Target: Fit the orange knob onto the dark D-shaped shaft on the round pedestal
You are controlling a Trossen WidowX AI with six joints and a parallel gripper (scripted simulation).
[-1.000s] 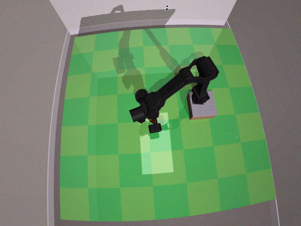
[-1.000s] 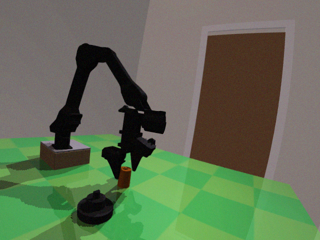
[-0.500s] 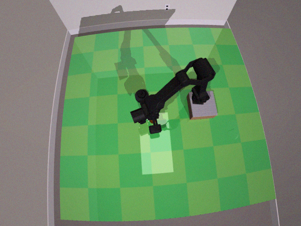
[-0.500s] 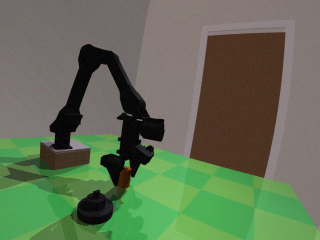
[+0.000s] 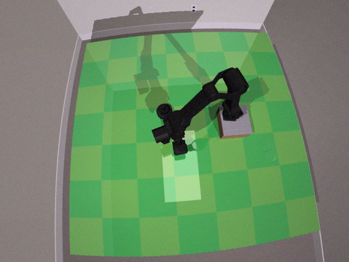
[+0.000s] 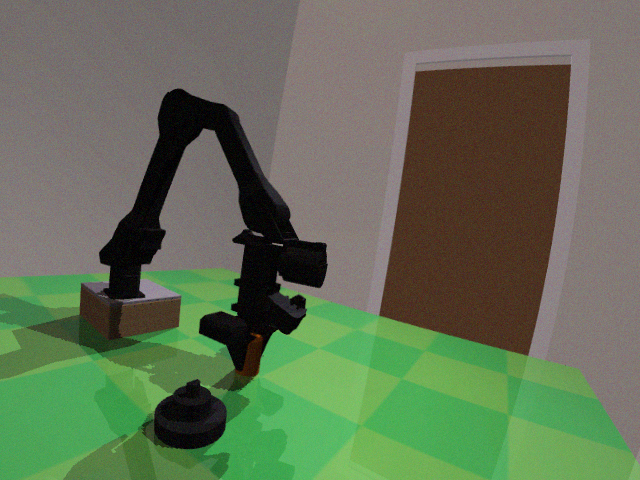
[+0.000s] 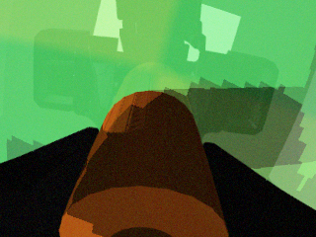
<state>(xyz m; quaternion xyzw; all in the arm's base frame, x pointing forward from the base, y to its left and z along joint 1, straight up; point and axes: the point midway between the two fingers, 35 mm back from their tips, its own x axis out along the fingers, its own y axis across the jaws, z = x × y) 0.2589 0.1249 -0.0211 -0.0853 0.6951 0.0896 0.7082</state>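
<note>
The orange knob (image 6: 252, 353) (image 7: 148, 168) stands upright on the green floor. Its top face, with part of the dark hole, shows at the bottom edge of the wrist view; the hole's flat side is out of view there. My gripper (image 6: 250, 363) (image 7: 150, 145) points down and is shut on the knob, one black finger against each side. The dark round pedestal (image 6: 190, 432) (image 5: 163, 111) stands on the floor apart from the knob, in front of it in the exterior view. Its short shaft (image 6: 193, 386) points up and is bare; its flat side cannot be made out.
The arm's base stands on a grey-topped wooden block (image 5: 236, 127) (image 6: 149, 316), at the right in the top view and the back left in the exterior view. The arm arches from it over the checkered floor (image 5: 194, 231). A brown door (image 6: 475, 196) is in the wall behind.
</note>
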